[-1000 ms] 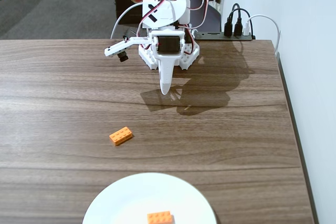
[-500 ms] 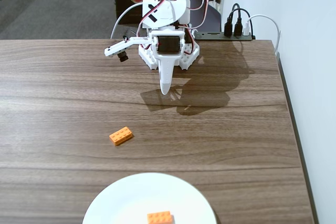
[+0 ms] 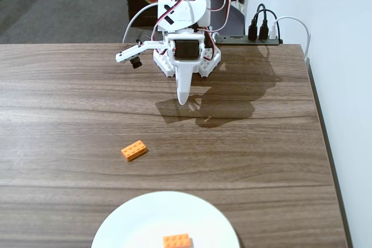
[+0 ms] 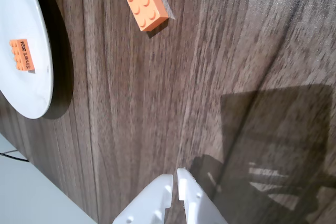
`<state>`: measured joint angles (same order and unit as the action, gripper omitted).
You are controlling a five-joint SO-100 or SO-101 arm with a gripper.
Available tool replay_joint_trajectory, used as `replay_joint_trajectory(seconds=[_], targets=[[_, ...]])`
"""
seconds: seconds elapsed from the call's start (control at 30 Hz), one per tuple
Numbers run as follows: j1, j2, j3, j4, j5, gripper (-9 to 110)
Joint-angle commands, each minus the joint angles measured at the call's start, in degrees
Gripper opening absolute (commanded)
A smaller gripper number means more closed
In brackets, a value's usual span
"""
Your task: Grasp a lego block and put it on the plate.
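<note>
The arm (image 3: 183, 21) sat folded at the table's (image 3: 261, 143) far edge, gripper (image 4: 175, 178) pointing down, fingers nearly together and holding nothing. The block (image 3: 133, 150) lay on bare wood, well clear, near the plate (image 3: 139, 219). Another brick (image 3: 176, 240) sat on the plate

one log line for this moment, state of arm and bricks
gripper: shut, empty, raised near base | lego block: on table, untouched | other brick: on plate
</note>
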<state>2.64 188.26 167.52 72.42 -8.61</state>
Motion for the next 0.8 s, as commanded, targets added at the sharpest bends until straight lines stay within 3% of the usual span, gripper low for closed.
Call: replay_joint_trajectory(seconds=[0.0,0.77], targets=[[0.18,0.26,-0.18,0.09,0.00,1],[3.96,-17.31,-10.63,-2.81,-13.45,1]])
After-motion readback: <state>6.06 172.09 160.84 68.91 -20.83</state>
